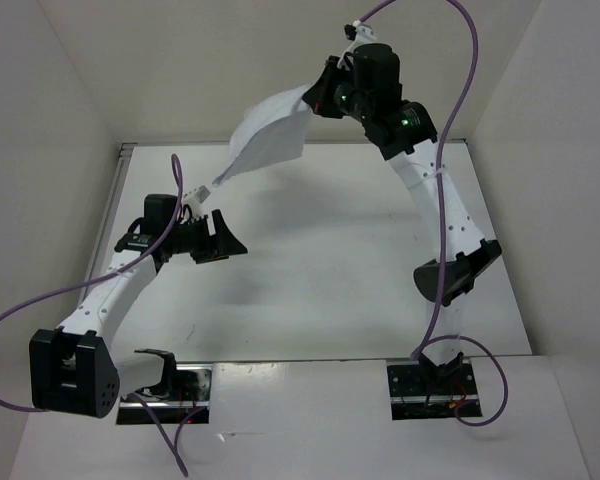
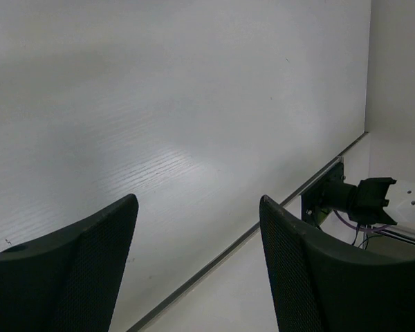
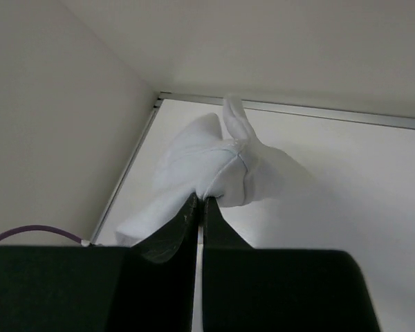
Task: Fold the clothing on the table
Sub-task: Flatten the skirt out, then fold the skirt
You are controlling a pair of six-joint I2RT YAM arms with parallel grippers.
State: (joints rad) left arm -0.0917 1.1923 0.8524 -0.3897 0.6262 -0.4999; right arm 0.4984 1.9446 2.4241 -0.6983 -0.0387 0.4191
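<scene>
The right gripper [image 1: 316,100] is closed tightly on a bunched edge of the plain white thin fabric clothing [image 1: 268,135]. It holds the clothing high above the far edge of the flat white matte table [image 1: 320,290], probably to let it hang free. The clothing is wrinkled, and its lower tip hangs toward the far left corner and seems clear of the surface. The left gripper [image 1: 223,238] stands wide and empty over the left side, apparently ready for that tip.

High rear camera overlooks the table [image 1: 310,290]; both wrist cameras peer closely past their jaws.
</scene>
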